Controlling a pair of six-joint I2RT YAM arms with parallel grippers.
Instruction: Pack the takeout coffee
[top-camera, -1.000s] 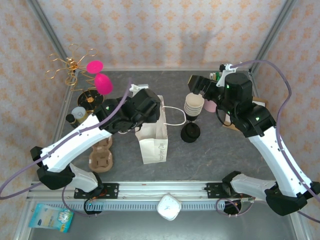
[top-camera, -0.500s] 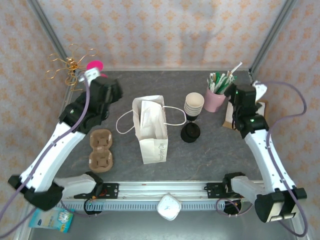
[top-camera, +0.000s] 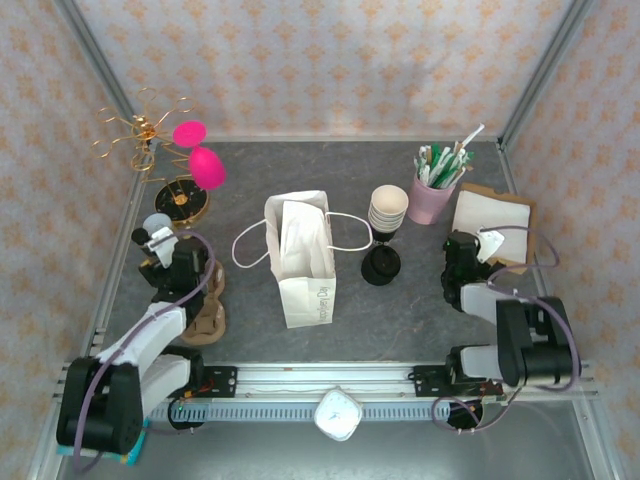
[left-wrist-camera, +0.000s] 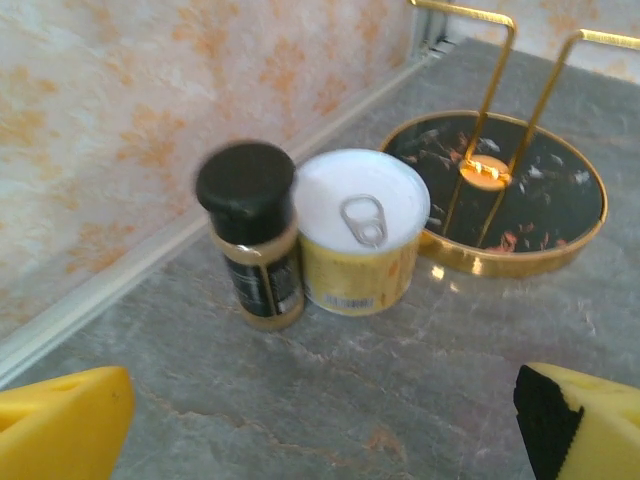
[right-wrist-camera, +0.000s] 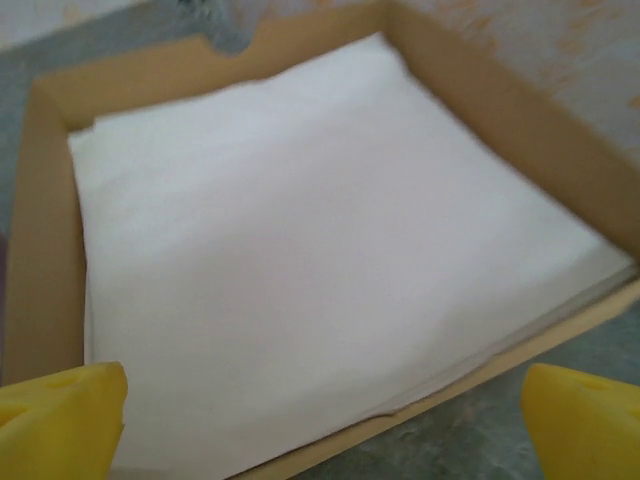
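Findings, L to R. L gripper (left-wrist-camera: 320, 428): we find jaws spread wide, nothing between them but bare table (left-wrist-camera: 400, 390). Just ahead of these jaws, a black-capped bottle (left-wrist-camera: 250, 240) stands touching a pull-tab can (left-wrist-camera: 362, 232). Further ahead and to the right sits a gold-rimmed black dish (left-wrist-camera: 510, 190). From top cam, brown cup carrier (top-camera: 203, 300) lies right of and behind L jaws. White paper bag (top-camera: 305, 262) sits well to their right, between both grippers. Re takeout coffee: we cannot tell where it is, bag interior too small to read. Stack of lidless cups (top-camera: 388, 208) and black lids (top-camera: 380, 266) sit left of R gripper (right-wrist-camera: 320, 425), nearer to it than the bag. R jaws likewise spread wide, gripping nothing. Directly ahead of them is a cardboard tray (right-wrist-camera: 45, 230) w/ white napkins (right-wrist-camera: 300, 250).
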